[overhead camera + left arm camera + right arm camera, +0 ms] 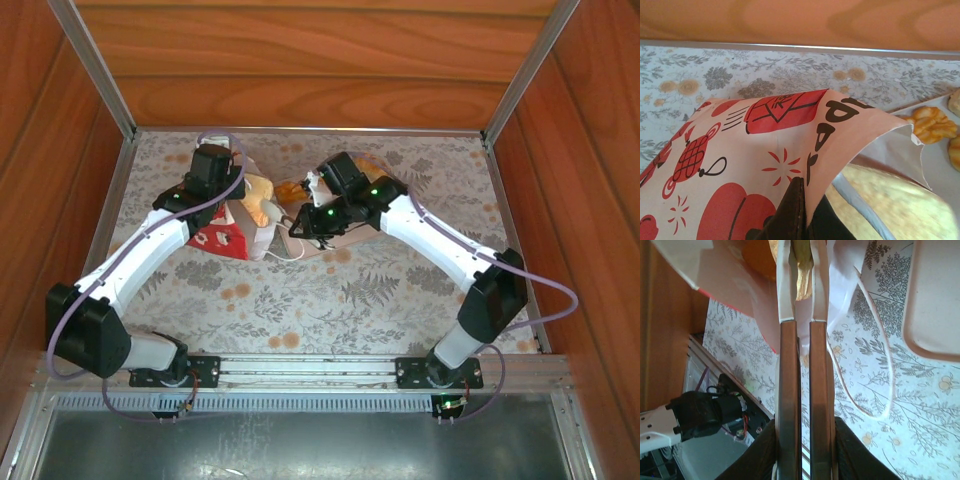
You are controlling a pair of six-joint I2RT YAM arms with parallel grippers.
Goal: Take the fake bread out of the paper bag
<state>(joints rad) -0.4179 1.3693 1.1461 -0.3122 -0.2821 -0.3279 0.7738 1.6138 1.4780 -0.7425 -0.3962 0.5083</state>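
Left gripper (807, 202) pinches the red-patterned white paper bag (740, 150); right gripper (802, 252) clamps glossy golden bread (803, 289), flat beige tray (940, 300) beside.

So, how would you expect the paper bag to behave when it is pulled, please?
The paper bag is probably floppy: its wall bends where the left gripper pinches it. Thin paper, likely light, so it may slide on the table.

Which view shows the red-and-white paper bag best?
Left wrist: the red-and-white paper bag is close, print and open mouth clear. Top external: small, partly under the left arm. Right wrist: a pale edge and cord.
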